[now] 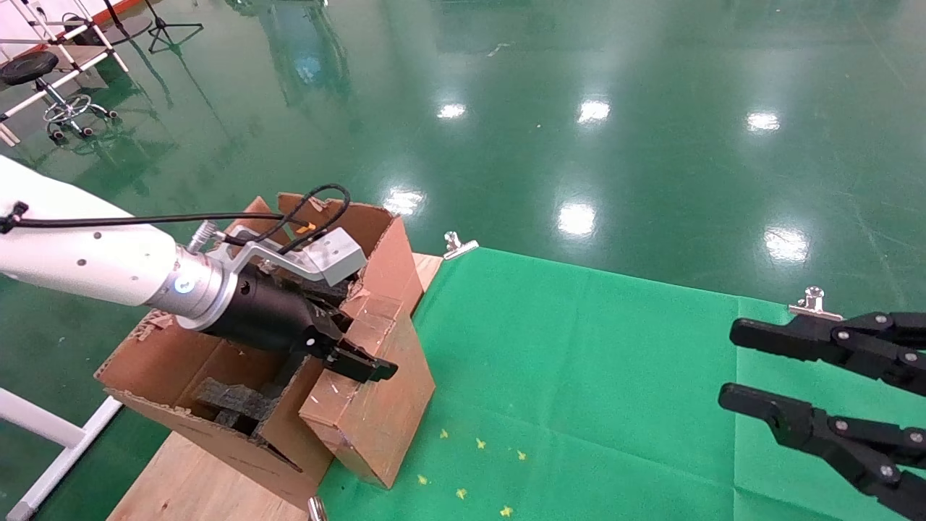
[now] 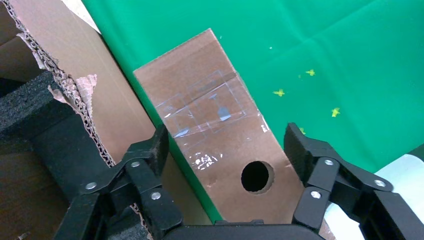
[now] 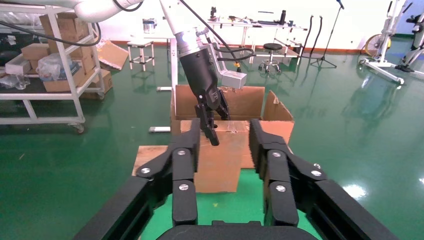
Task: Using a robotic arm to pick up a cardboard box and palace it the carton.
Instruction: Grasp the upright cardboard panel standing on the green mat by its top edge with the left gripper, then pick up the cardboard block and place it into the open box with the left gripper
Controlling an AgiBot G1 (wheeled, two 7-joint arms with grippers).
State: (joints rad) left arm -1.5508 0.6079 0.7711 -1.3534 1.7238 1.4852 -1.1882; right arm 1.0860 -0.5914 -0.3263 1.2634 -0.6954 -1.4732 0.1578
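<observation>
Hanging right over the cardboard box [image 2: 215, 130], left gripper [image 2: 225, 150] fingers open wide across its long sides, beside the carton [image 1: 181, 376]. Right gripper [image 1: 788, 369] waiting open, far off.

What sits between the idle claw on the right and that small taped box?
Only bare green cloth with small yellow marks, in the head view, between the right gripper and cardboard box.

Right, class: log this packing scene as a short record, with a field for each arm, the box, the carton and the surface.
left gripper: open, fingers either side of the box's taped top
right gripper: open, idle over the green cloth
cardboard box: upright on the cloth, against the carton's side
carton: flaps up, black foam inside
</observation>
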